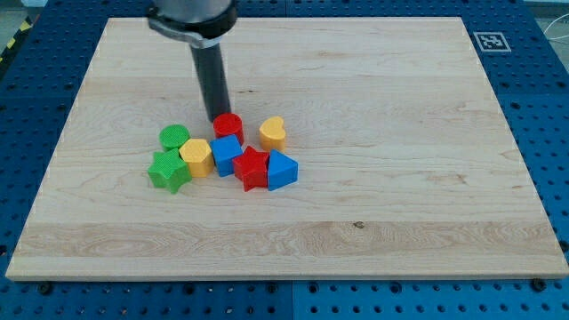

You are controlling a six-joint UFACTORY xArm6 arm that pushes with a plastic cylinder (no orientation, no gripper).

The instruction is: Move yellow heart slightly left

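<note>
The yellow heart point(273, 132) lies near the board's middle, at the upper right of a cluster of blocks. My tip point(218, 117) is down on the board just above the red cylinder point(228, 127), to the view's left of the yellow heart, about a block's width from it. The rod rises straight up from there toward the view's top.
The cluster also holds a blue block point(226, 153), a red star point(252, 168), a blue block point(282, 169), a yellow hexagon point(196, 156), a green cylinder point(174, 137) and a green star point(168, 171). A tag marker point(491, 41) sits at the wooden board's point(373, 204) top right corner.
</note>
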